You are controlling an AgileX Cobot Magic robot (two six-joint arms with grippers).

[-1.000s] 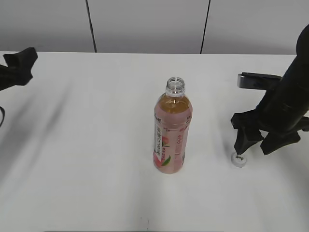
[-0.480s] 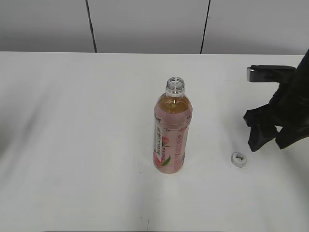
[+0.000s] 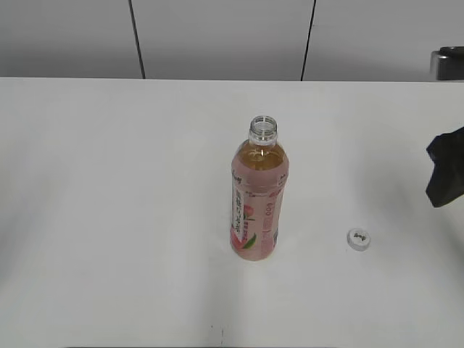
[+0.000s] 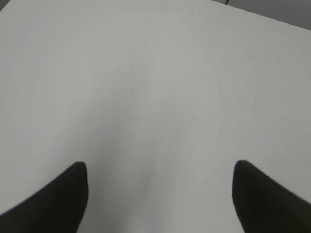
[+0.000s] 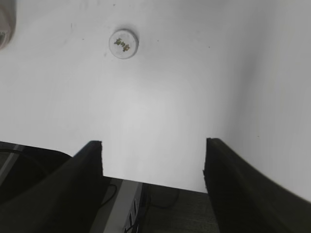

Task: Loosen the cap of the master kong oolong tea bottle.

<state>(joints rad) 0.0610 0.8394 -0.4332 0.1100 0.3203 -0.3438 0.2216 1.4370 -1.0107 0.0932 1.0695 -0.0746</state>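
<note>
The master kong oolong tea bottle (image 3: 255,196) stands upright at the table's middle, its threaded neck open and bare. The white cap (image 3: 358,239) lies on the table to the bottle's right, top side up; it also shows in the right wrist view (image 5: 123,43). My right gripper (image 5: 153,150) is open and empty over the table's right edge; a part of it shows at the right border of the exterior view (image 3: 446,176). My left gripper (image 4: 160,174) is open and empty over bare table and is out of the exterior view.
The white table (image 3: 116,181) fills the view, with a grey panelled wall (image 3: 217,36) behind. The table's edge and the floor below it (image 5: 160,204) show in the right wrist view.
My right gripper has drawn back from the cap to the right, almost out of the exterior view. The left arm has left that view. Bottle and cap have not moved.
</note>
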